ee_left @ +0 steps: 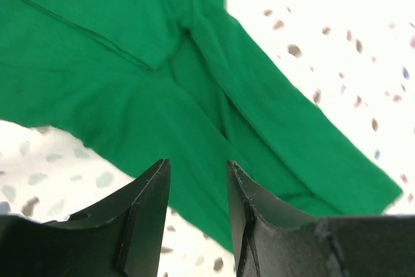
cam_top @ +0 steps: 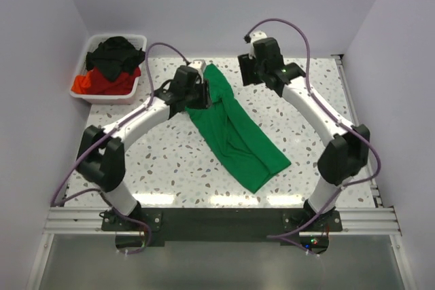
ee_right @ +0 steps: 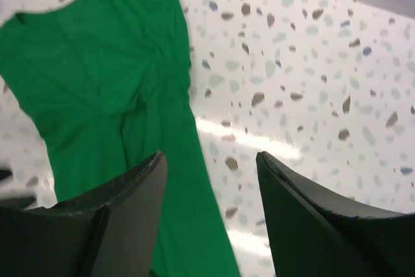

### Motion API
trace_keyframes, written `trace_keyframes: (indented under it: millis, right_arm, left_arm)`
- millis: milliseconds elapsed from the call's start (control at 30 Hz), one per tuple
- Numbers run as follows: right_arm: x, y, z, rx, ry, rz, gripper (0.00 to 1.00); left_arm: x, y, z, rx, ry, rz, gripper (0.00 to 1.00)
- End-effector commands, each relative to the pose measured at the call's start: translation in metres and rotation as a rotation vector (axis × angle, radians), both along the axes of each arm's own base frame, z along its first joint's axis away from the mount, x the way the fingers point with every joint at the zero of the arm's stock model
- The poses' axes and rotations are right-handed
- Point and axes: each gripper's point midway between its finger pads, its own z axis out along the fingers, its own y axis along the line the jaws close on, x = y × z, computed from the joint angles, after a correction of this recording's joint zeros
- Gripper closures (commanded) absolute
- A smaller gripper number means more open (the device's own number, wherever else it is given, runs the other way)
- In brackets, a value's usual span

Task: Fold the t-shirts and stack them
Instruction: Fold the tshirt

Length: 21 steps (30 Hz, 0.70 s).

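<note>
A bright green t-shirt [cam_top: 234,127] lies folded into a long band, running diagonally from the table's far middle toward the near right. My left gripper [cam_top: 202,95] hovers at the band's far left edge. In the left wrist view it [ee_left: 198,176] is open, with green cloth [ee_left: 194,82] showing below the gap and nothing pinched. My right gripper [cam_top: 249,69] hangs just right of the shirt's far end. Seen from the right wrist it [ee_right: 209,160] is open, above the shirt's edge [ee_right: 104,82] and bare table. A black t-shirt [cam_top: 117,53] and a red one [cam_top: 102,83] lie crumpled in the bin.
The white plastic bin [cam_top: 133,91] stands at the far left corner of the speckled table [cam_top: 170,161]. Side walls close in the table on the left, right and back. A metal rail [cam_top: 217,219] runs along the near edge between the arm bases.
</note>
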Motion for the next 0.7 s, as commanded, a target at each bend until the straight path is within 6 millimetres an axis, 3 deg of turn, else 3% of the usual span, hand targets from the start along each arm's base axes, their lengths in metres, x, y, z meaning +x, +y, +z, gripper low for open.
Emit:
trace_keyframes:
  millis: [0,33,67,100,133,167,200,233,267,333,367,500,667]
  right_arm:
    - [-0.066,-0.020,-0.041,-0.071,0.149,0.091,0.36]
    - [-0.082,-0.027,-0.043,-0.070,0.159,0.100,0.34]
    - [-0.089,-0.028,-0.044,-0.070,0.164,0.114,0.34]
    - [-0.097,-0.029,-0.042,-0.059,0.168,0.127,0.32]
    - [-0.107,-0.032,-0.049,-0.065,0.190,0.133,0.32]
    - [-0.114,-0.036,-0.040,-0.047,0.175,0.131,0.31]
    - [-0.119,-0.037,-0.039,-0.037,0.173,0.130,0.30]
    - [-0.126,-0.037,-0.046,-0.028,0.190,0.135,0.30]
    - [-0.130,-0.037,-0.038,0.002,0.172,0.133,0.30]
    - [-0.139,-0.038,-0.045,0.011,0.191,0.132,0.29]
    - [-0.143,-0.037,-0.046,0.025,0.200,0.137,0.29]
    - [-0.158,-0.039,-0.057,0.044,0.228,0.143,0.29]
    - [-0.177,-0.038,-0.085,0.037,0.303,0.161,0.28]
  left_arm:
    - [0.055,-0.006,-0.006,0.052,0.021,0.123,0.55]
    - [0.061,-0.008,-0.010,0.065,0.030,0.122,0.55]
    - [0.076,-0.012,0.005,0.058,-0.002,0.144,0.55]
    - [0.084,-0.013,-0.015,0.085,0.038,0.161,0.55]
    - [0.086,-0.012,-0.021,0.099,0.070,0.172,0.55]
    - [0.102,-0.012,-0.007,0.076,0.053,0.224,0.55]
    - [0.108,-0.012,-0.027,0.093,0.095,0.246,0.55]
    - [0.110,-0.009,-0.031,0.099,0.123,0.268,0.55]
    - [0.121,-0.007,-0.024,0.069,0.121,0.322,0.55]
    - [0.125,-0.004,-0.044,0.080,0.175,0.353,0.55]
    - [0.132,-0.001,-0.039,0.067,0.170,0.403,0.55]
    - [0.138,0.008,-0.058,0.104,0.195,0.480,0.54]
    - [0.139,0.016,-0.070,0.111,0.221,0.560,0.53]
